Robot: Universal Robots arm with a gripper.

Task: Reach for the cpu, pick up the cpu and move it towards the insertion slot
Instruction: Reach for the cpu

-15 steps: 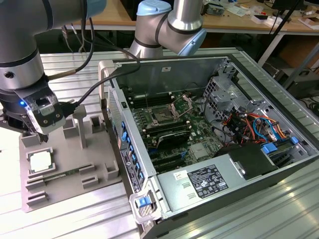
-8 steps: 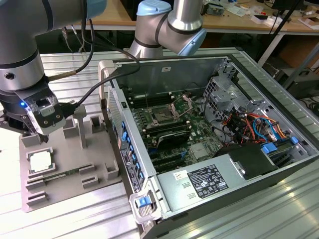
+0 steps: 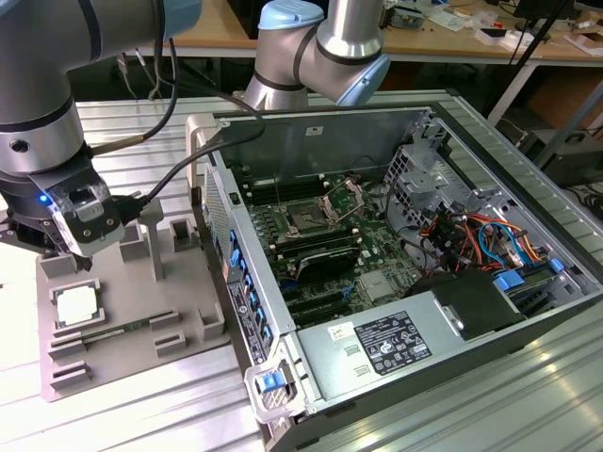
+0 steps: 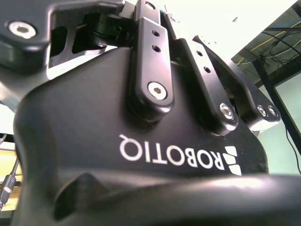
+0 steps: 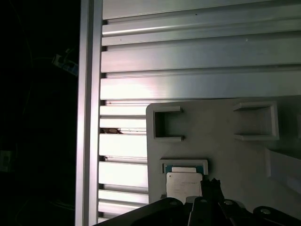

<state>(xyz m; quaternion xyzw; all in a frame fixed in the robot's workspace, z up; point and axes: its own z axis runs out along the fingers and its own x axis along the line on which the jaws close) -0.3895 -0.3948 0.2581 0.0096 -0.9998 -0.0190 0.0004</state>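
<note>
Exterior view: insertion slot (image 3: 306, 218) inside open computer case (image 3: 377, 127). First wrist view: cpu (image 5: 184, 184) in grey tray (image 5: 211, 127) pocket, pincer (image 5: 210, 190) near it; its opening cannot be told.

Cpu (image 3: 77, 306): uncovered on the grey tray (image 3: 118, 287), with upright posts (image 3: 151, 237) standing near it. Case wall (image 3: 231, 250) rises between tray and insertion slot (image 3: 306, 218). Slot: open from above, hinged frame (image 3: 345, 195) raised at its edge.

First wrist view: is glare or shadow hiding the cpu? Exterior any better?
First wrist view: the cpu is evenly lit on the grey tray; glare streaks the aluminium table slats, and past the table edge it goes black. Exterior view: the cpu looks bright, almost washed out, no shadow across it.
</note>
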